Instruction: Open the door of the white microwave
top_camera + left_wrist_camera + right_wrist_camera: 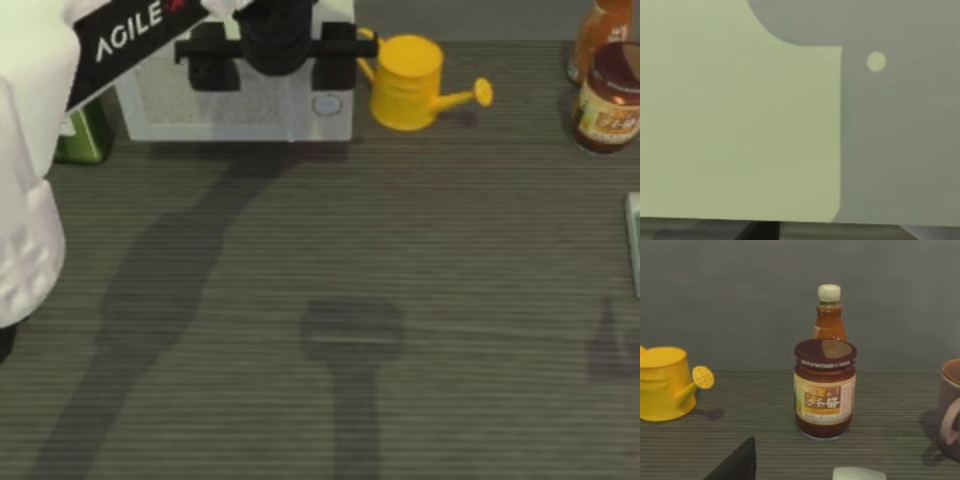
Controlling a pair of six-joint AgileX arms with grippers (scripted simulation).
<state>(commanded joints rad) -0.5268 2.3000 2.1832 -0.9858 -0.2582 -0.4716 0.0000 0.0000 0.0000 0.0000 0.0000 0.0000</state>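
Even, soft light from above. The grey ribbed table (pixel 450 300) carries blurred arm shadows in front of the boxy white microwave (pixel 235 105); the yellow metal watering can (pixel 405 82) beside it casts a small shadow. No glare.

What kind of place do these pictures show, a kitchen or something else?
Probably a mock kitchen tabletop in a simulation, not a real room. A white microwave stands at the back of a dark striped table, next to a yellow watering can, a sauce jar and a bottle.
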